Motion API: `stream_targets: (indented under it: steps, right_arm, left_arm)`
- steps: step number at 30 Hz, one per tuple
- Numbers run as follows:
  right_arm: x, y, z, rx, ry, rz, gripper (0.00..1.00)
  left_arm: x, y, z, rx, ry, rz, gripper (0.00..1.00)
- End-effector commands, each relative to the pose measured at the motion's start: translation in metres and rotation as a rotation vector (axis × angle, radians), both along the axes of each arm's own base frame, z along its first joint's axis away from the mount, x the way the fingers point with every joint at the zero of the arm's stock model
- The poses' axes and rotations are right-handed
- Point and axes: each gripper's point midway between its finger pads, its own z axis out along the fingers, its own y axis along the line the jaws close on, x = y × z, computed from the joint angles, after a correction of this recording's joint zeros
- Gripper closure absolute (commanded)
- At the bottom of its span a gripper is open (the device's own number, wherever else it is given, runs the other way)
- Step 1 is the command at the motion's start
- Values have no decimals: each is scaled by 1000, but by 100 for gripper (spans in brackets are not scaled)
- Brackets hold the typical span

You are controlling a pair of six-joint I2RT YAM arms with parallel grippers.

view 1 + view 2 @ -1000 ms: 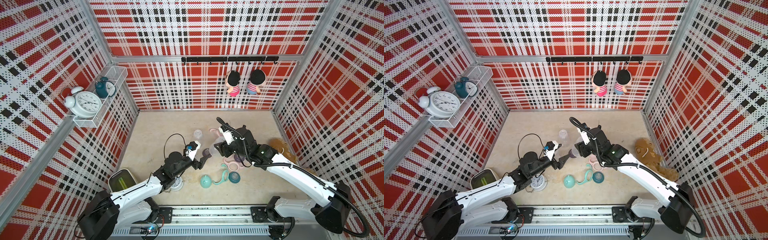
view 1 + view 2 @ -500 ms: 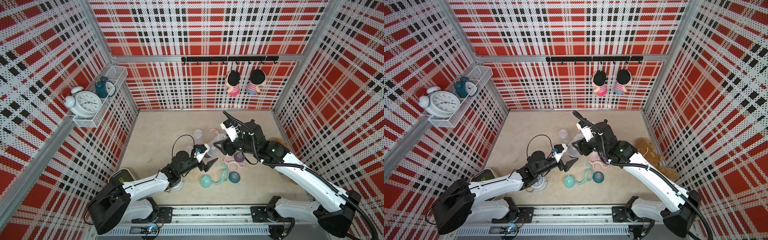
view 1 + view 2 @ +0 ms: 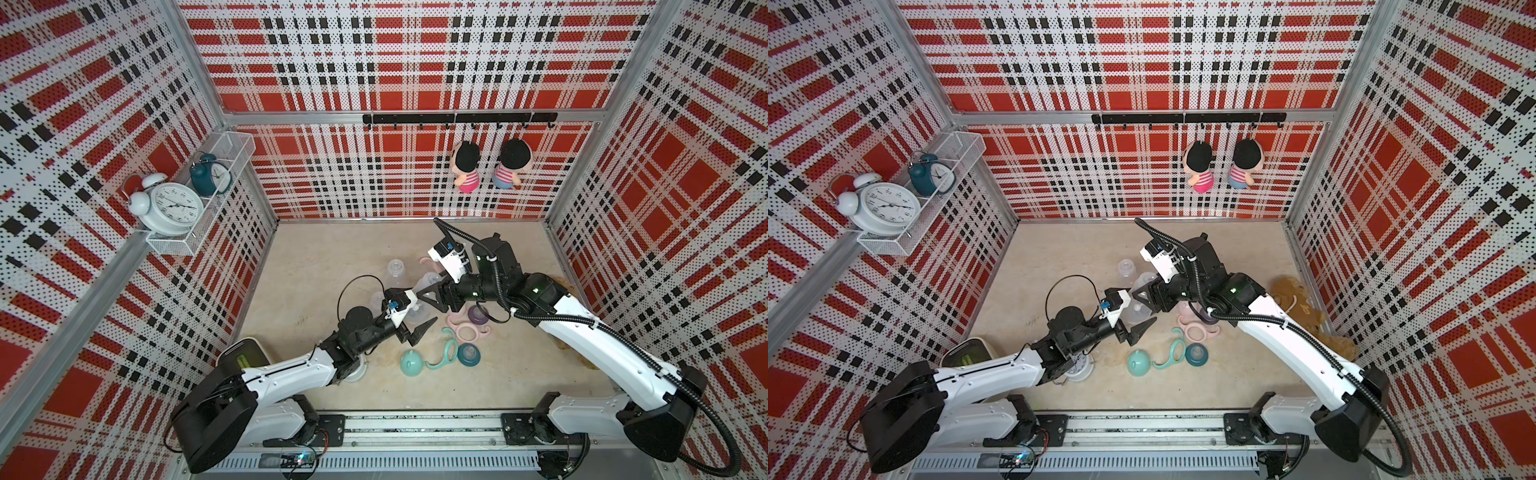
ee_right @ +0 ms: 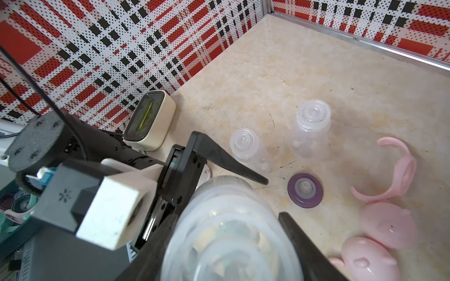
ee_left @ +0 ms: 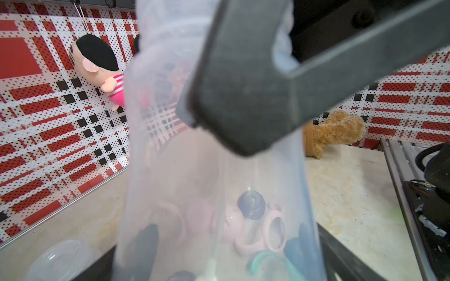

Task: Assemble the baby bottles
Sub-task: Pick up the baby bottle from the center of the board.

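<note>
My right gripper (image 4: 229, 243) (image 3: 432, 297) is shut on a clear bottle (image 4: 226, 233) (image 3: 417, 313), held above the floor with its base toward the left arm. My left gripper (image 3: 415, 309) (image 5: 231, 255) is open, its fingers (image 4: 231, 163) standing on either side of that bottle without gripping it. Two more clear bottles (image 4: 313, 126) (image 4: 246, 146) stand on the floor. Loose parts lie nearby: a purple nipple collar (image 4: 305, 190), a pink handle ring (image 4: 401, 170), two pink dome caps (image 4: 387, 227), a teal dome cap (image 3: 411, 363), a teal handle ring (image 3: 446, 351) and a teal collar (image 3: 469, 355).
A white alarm clock (image 3: 355, 374) lies under the left forearm, with a cream box (image 3: 245, 353) by the left wall. A brown plush toy (image 3: 1296, 299) lies at the right wall. A wire shelf (image 3: 174, 245) with clocks hangs on the left wall, and two dolls (image 3: 467, 170) on the back.
My left gripper has opened a little wider and moved rightward, so that its fingers now stand round the bottle. The right gripper has kept hold of the bottle.
</note>
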Motion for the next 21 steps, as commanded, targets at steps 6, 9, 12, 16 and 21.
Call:
stream_targets:
  steps: [6, 9, 12, 16, 21]
  right_arm:
    - [1, 3, 10, 23, -14, 29, 45]
    - [2, 5, 14, 46, -16, 29, 38]
    - [4, 4, 23, 75, -34, 8, 14]
    - [20, -19, 37, 72, -103, -162, 0]
    - [18, -48, 37, 96, -71, -310, 0]
  left_arm:
    - [-3, 4, 6, -33, -20, 9, 27]
    - [-3, 4, 8, -38, -21, 8, 35]
    - [-2, 5, 9, -44, -21, 19, 61]
    - [2, 10, 11, -65, -17, 38, 94]
    - [14, 25, 17, -134, 27, 55, 100]
